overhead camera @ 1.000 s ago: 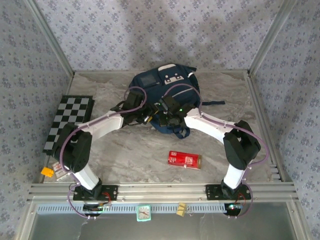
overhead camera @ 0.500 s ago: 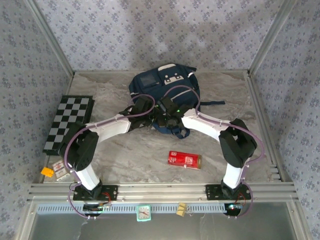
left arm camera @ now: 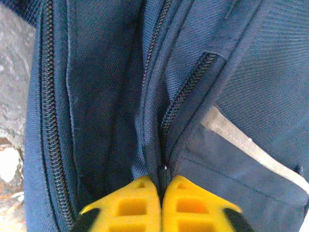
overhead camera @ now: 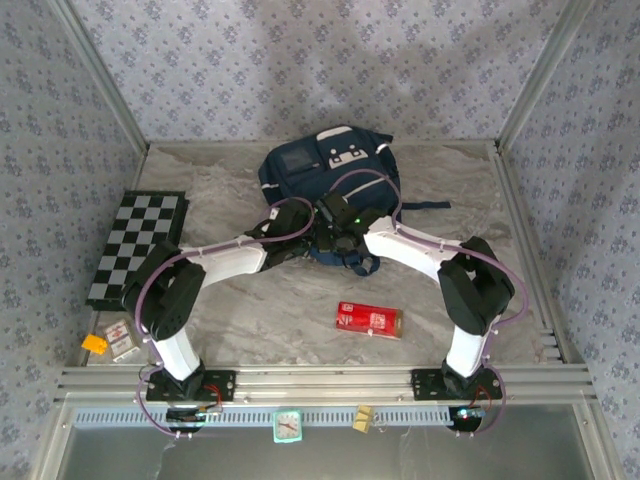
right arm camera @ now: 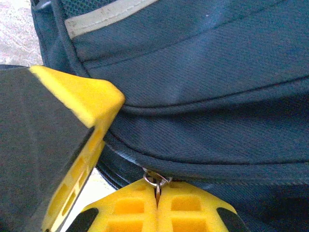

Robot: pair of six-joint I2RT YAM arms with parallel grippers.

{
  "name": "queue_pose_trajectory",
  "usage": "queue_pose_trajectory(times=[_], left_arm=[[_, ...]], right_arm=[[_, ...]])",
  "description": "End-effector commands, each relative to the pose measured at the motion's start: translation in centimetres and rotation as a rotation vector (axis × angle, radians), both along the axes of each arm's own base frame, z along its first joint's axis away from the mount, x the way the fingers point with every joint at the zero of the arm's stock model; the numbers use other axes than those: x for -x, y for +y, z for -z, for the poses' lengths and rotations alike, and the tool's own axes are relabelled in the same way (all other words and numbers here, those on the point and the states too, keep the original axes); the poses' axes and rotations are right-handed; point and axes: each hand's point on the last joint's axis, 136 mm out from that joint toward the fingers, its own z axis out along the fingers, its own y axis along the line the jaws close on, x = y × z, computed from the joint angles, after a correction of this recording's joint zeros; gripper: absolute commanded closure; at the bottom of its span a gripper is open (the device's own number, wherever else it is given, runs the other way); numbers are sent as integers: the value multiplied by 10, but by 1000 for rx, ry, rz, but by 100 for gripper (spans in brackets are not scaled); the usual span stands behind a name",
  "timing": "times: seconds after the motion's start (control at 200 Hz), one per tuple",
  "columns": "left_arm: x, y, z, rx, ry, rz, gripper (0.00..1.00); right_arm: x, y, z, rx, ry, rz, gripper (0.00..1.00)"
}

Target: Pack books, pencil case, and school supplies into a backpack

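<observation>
Right fingers [right arm camera: 130,208] pinch shut on the metal zip pull [right arm camera: 155,181] at the near end of the backpack [overhead camera: 335,160]. The left fingers [left arm camera: 130,208] clamp the fabric beside a zip that runs straight away from them. The backpack lies far-centre on the bench [overhead camera: 270,300], and the red box [overhead camera: 368,319] sits nearer, closer to the right arm.

The left end effector [left arm camera: 161,183] sits at 6 o'clock, its yellow fingers [left arm camera: 130,209] pressed together on a fabric fold of the navy backpack [left arm camera: 96,72] beside a zipper [left arm camera: 186,94]. A pale stripe [left arm camera: 241,142] runs toward 4 o'clock, and the grey bench [left arm camera: 12,96] shows at 9 o'clock.
</observation>
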Motion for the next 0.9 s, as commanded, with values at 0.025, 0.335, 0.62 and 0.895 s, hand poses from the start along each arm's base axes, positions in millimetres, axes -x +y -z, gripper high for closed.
queue_pose_trajectory(times=[0.025, 0.335, 0.62, 0.895], left_arm=[[-12, 25, -11, -106, -43, -107, 100], [-13, 118, -40, -356, -77, -85, 100], [-43, 170, -48, -400, -102, 62, 100], [-117, 158, -54, -286, -222, 348, 87]], right_arm=[[2, -7, -17, 31, -49, 21, 100], [20, -90, -13, 302, -33, -11, 100], [6, -134, -14, 385, -68, 54, 100], [11, 13, -56, -28, -109, -174, 100]])
